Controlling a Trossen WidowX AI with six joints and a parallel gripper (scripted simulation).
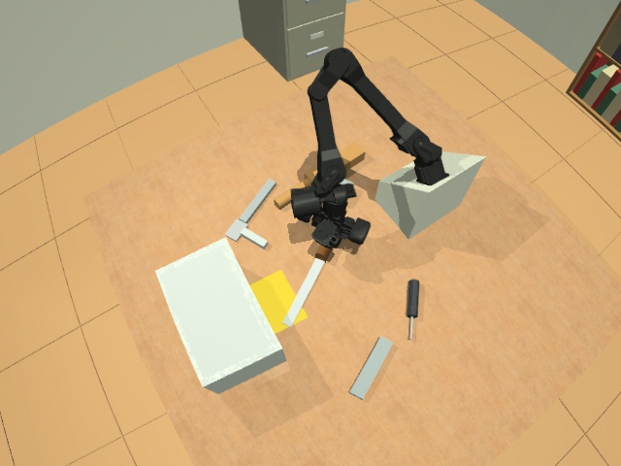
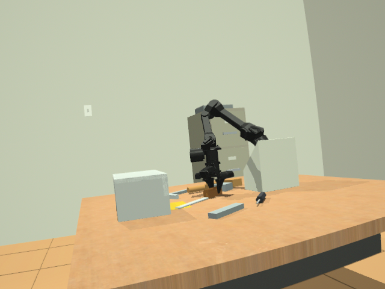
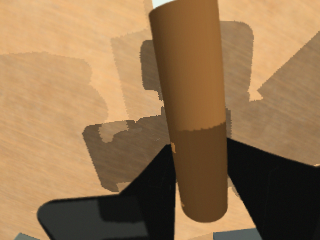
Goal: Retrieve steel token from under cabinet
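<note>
My gripper [image 2: 214, 190] [image 3: 195, 146] is shut on the brown round handle [image 1: 322, 252] [image 2: 209, 193] [image 3: 192, 75] of a tool with a long flat pale blade [image 1: 307, 287] [image 2: 194, 201]. The blade slants toward the cabinet, and its tip is over the front edge part of the yellow marked area [image 1: 273, 295] [image 2: 177, 204]. Whether the blade touches the table I cannot tell. The white cabinet [image 1: 217, 311] [image 2: 142, 195] stands beside the yellow area. The steel token and the vent slots do not show in any view.
A grey T-shaped tool [image 1: 237, 229] lies behind the cabinet's near corner. A wooden-handled tool [image 1: 285, 196] [image 2: 195, 188] lies behind my gripper. A grey bar [image 1: 371, 368] [image 2: 226, 211] and a screwdriver [image 1: 411, 298] [image 2: 261, 197] lie to the right. A pale angular block [image 1: 446, 200] [image 2: 278, 164] stands by the arm's base.
</note>
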